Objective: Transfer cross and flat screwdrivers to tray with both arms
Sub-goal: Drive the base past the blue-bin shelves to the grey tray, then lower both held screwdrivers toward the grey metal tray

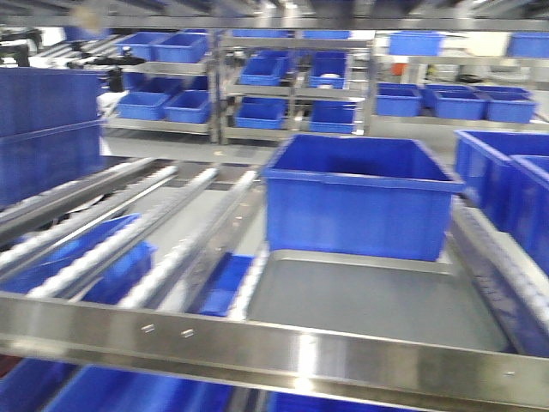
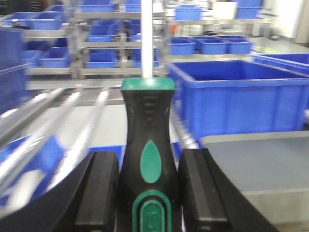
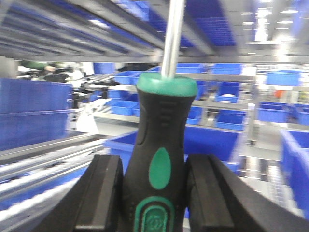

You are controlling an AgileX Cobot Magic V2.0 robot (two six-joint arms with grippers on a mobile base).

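Left gripper (image 2: 150, 193): clamped on 1 screwdriver (image 2: 147, 130)
Right gripper (image 3: 155, 193): clamped on 2nd screwdriver (image 3: 164, 125)
Tray (image 1: 369, 300): no screwdrivers visible
Done: both picked up
Remaining: set 2 down in tray

The left screwdriver (image 2: 147, 154), black-handled with green accents, is clamped between jaws, steel shaft pointing away; the right screwdriver (image 3: 161, 159) likewise. The grey tray (image 1: 369, 296) lies flat.

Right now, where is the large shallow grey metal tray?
In the front view the tray sits lower centre-right, just in front of the deep blue plastic bin and right of the silvery roller rails.
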